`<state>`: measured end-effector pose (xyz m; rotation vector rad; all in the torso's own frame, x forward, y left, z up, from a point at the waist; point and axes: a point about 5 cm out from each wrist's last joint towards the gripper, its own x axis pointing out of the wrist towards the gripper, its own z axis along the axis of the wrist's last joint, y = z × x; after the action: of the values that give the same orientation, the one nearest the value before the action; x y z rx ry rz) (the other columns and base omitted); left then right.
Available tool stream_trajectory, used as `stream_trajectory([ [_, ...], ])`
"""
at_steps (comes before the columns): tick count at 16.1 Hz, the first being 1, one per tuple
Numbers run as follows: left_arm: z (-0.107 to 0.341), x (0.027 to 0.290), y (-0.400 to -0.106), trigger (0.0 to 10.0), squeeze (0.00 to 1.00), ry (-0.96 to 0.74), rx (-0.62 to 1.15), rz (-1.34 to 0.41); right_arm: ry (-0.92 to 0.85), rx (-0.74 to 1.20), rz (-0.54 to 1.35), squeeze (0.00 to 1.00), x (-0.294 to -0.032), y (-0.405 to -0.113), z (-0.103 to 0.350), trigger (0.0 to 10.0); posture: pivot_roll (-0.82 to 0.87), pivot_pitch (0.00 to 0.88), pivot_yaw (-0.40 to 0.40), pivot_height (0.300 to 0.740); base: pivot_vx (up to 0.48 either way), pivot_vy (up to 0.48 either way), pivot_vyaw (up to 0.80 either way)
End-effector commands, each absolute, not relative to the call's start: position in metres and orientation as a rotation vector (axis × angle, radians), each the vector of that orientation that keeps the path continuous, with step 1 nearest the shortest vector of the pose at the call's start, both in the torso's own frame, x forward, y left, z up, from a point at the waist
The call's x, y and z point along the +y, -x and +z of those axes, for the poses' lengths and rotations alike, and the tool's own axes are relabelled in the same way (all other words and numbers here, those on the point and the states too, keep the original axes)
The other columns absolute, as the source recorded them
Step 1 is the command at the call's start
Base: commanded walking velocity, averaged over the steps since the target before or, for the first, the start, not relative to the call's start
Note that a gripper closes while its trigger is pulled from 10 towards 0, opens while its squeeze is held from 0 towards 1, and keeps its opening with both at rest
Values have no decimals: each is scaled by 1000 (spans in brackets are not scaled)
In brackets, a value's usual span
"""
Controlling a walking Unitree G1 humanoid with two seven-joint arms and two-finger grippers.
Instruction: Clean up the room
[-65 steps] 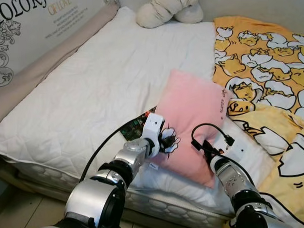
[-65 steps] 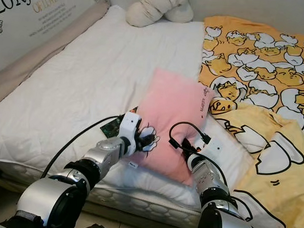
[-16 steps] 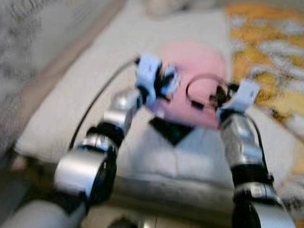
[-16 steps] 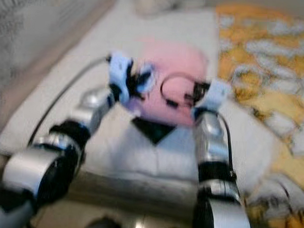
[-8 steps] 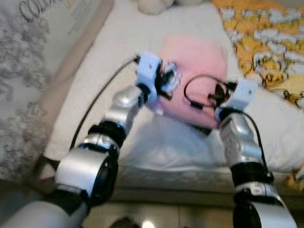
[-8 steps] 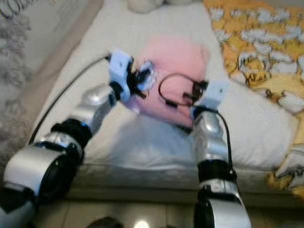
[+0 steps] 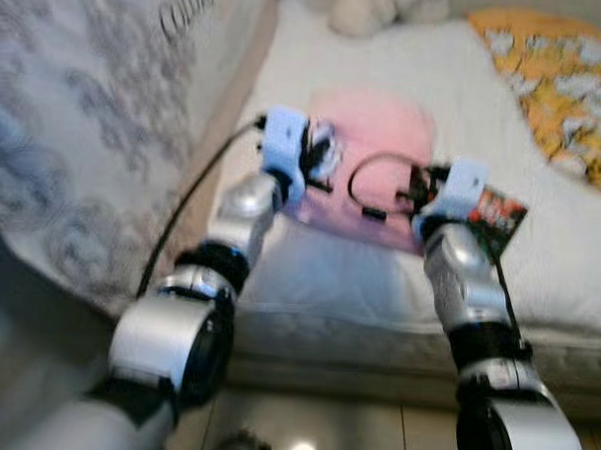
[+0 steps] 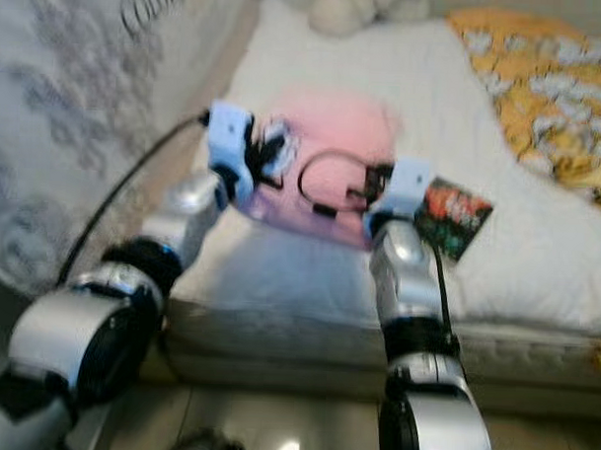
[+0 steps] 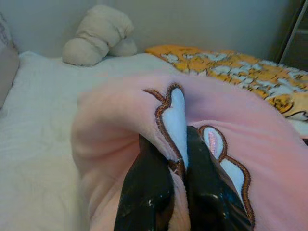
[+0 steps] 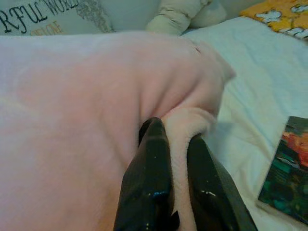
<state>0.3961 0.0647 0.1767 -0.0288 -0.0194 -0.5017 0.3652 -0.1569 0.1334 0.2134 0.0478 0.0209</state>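
My left gripper (image 9: 166,192) and right gripper (image 10: 175,192) each pinch a fold of the soft pink plush pillow (image 7: 368,138), held mid-frame over the white quilted bed (image 7: 537,243). Tidying looks barely begun: the pillow is unplaced, and a dark glossy booklet (image 7: 496,214) lies right of centre.

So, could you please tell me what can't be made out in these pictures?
- Dark booklet on the bed: its cover print is lost to motion blur in the eye views and cut by the frame edge in the right wrist view.
- Lettering on the grey cushion: blurred and cropped.
- Underside of the pink pillow, pinched by the left gripper and right gripper: hidden by the pillow itself.
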Motion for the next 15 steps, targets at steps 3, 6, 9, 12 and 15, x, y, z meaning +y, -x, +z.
stream_trajectory([
  [3,189,61,-398,10000,0,39,-79,-472,-196,53,12,0,-163,-367,135,10000,14,0,8,740,480,0,0],
  [6,188,59,-398,10000,0,40,-71,-460,-199,53,11,0,-164,-368,135,10000,17,0,6,740,480,0,394],
  [9,189,63,-399,10000,0,51,-81,-410,-185,70,31,0,-162,-369,133,10000,23,0,1,740,474,0,548],
  [12,188,68,-399,10000,0,75,-90,-353,-141,117,132,0,-150,-373,129,10000,41,0,-30,740,458,0,458],
  [15,176,88,-400,10000,0,51,-61,-166,-55,260,317,0,-132,-378,116,10000,64,0,-69,740,150,0,133],
])
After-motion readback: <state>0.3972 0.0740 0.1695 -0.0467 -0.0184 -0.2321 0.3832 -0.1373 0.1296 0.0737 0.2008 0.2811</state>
